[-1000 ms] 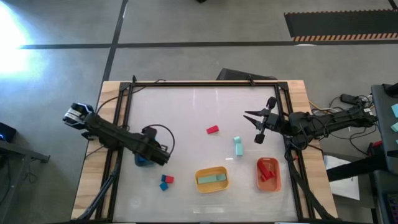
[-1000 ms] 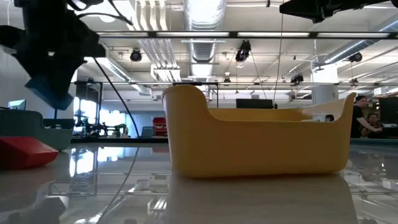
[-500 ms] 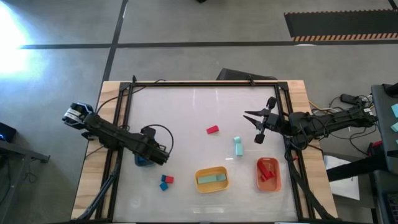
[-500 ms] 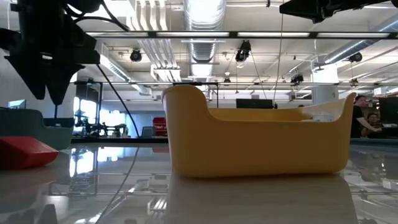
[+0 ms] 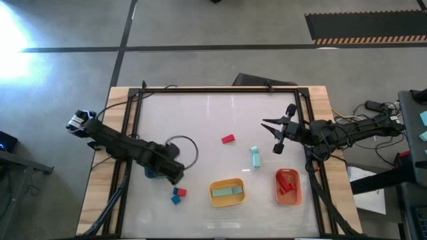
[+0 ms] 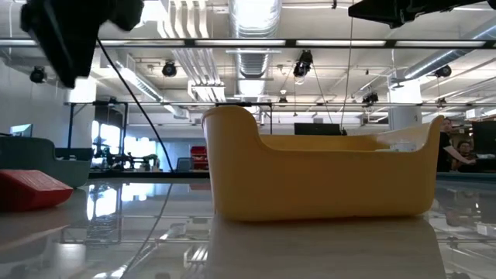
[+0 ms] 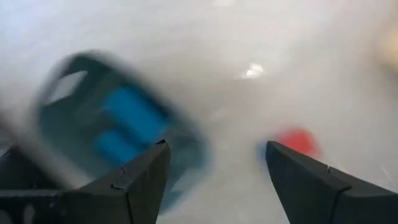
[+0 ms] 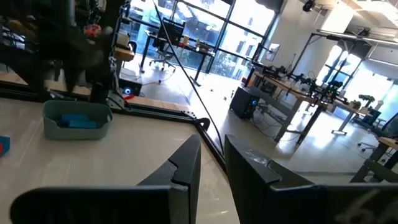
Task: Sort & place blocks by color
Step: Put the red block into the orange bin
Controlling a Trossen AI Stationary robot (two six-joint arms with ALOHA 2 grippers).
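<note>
My left gripper (image 7: 214, 146) points down and hangs open, with nothing between its fingers, above the grey-blue bin (image 7: 74, 93). Two blue blocks (image 7: 124, 121) lie in that bin. In the high view the arm covers most of the bin (image 5: 151, 174). A red block (image 5: 180, 192) and two blue blocks (image 5: 175, 199) lie just near of it. Another red block (image 5: 228, 139) and two mint blocks (image 5: 255, 156) lie mid-table. My right gripper (image 5: 275, 137) waits level at the right, fingers nearly together (image 8: 211, 152), holding nothing.
A yellow bin (image 5: 227, 192) holding two mint blocks stands near the front edge. It fills the middle of the low view (image 6: 318, 174). To its right is an orange bin (image 5: 288, 186) with red blocks. A black frame (image 5: 220, 89) rims the table.
My left gripper has opened over the grey-blue bin and let go of a blue block, which dropped into the bin. It has then risen clear, rolled about its pointing line and drifted slightly toward the table's right edge.
</note>
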